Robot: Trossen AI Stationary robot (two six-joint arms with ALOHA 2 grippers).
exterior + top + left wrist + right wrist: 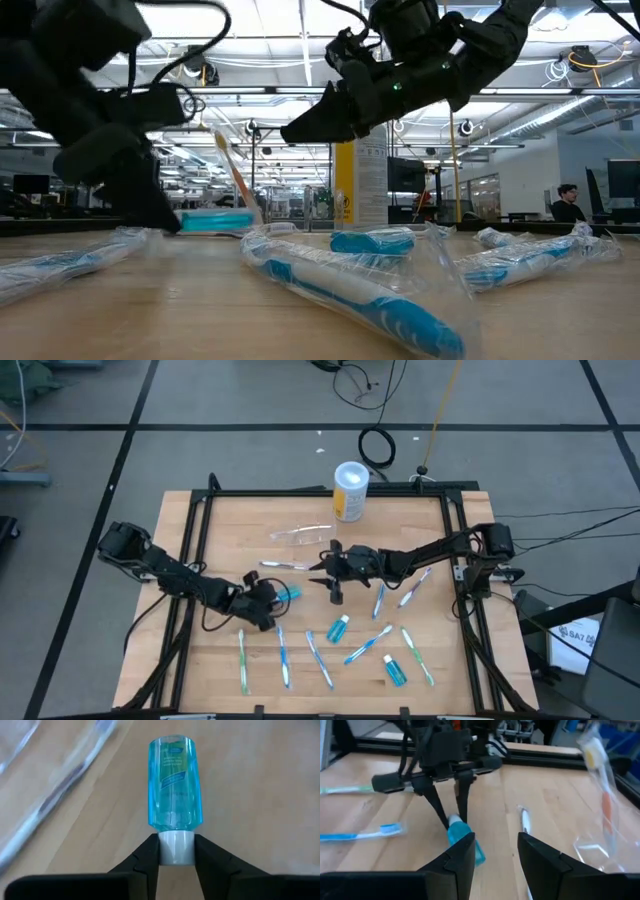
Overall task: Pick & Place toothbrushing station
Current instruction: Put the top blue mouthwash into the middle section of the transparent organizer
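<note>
From above, the left end effector [270, 598] is closed on a small blue bottle [288, 593]. The right end effector [325, 570] sits just beyond that bottle. The clear cup [298, 536] stands apart from both, on the bench [200, 540] between the right end effector and the yellow container [350, 490]. It is nearer the right one. Wrapped toothbrushes [283, 655] lie scattered on the near side of both.

The level view adds height. The right end effector hangs clear of the bench, while the left one is down at the surface. An orange-handled toothbrush [235, 175] leans upright beyond them, though the cup itself cannot be made out here.

The left wrist view settles the grip: both fingers pinch the bottle's white cap [176, 847], and part of the cup shows in the upper left corner.

The right wrist view shows its own jaws spread and empty. The cup is off to one side, apparently with that toothbrush in it.

The cup is likely light, thin-walled and slick, easy to tip or squeeze out of shape. A gentle pinch across the wall near the rim seems safest, keeping clear of the leaning brush.
</note>
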